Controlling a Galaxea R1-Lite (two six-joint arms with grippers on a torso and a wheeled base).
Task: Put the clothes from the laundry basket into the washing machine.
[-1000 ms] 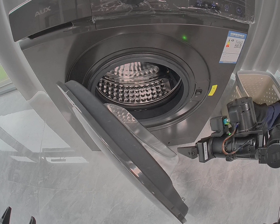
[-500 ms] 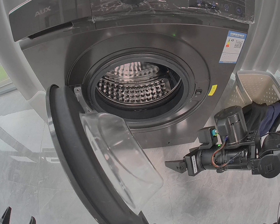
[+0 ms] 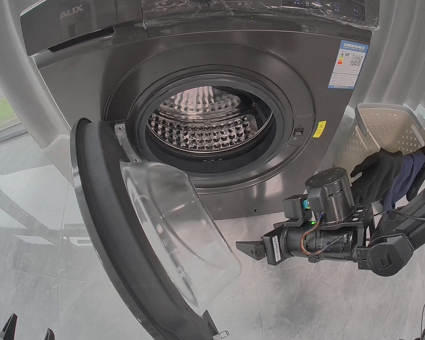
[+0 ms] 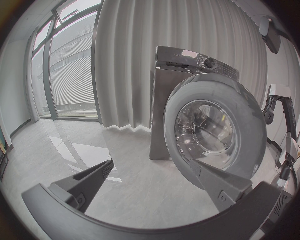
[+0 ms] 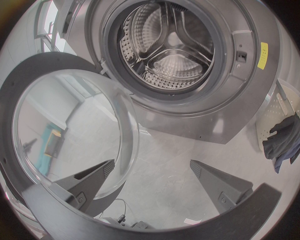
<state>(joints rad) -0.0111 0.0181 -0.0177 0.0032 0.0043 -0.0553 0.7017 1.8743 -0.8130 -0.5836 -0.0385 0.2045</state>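
**Right arm.** It is extended, sloping down, low above the pale grey tiled floor (image 3: pixel 306 307), in front of the lower right corner of the grey front-loading washing machine (image 3: pixel 84 85). The forearm points left toward the open door. The two black fingers of the right pincer (image 3: pixel 248 249) stand apart.

**Left arm.** The left pincer (image 3: pixel 29 333) sits at the near left edge of the head view, well apart from the machine. Its fingers point upward and are spread.

**Task objects.** The round door with dark rim and clear glass bowl (image 3: pixel 104 220) hangs from its hinge on the left of the opening and is swung wide toward the near left. The perforated stainless steel drum (image 3: pixel 204 125) lies exposed. The cream perforated plastic laundry basket (image 3: pixel 389 125) stands just beside the machine's right side. The dark and navy-blue clothes (image 3: pixel 385 174) hang over its near rim, behind the right arm.

**Wrist views.** The right wrist view looks between the spread fingers into the drum. It shows the drum's three raised ribs and rear wall, the inner face of the glass bowl, and the clothes at the basket. The left wrist view takes the machine from its left side. It shows the outer face of the door, a white pleated curtain (image 4: pixel 125 62) behind the machine, and a tall window (image 4: pixel 72 68) farther left.
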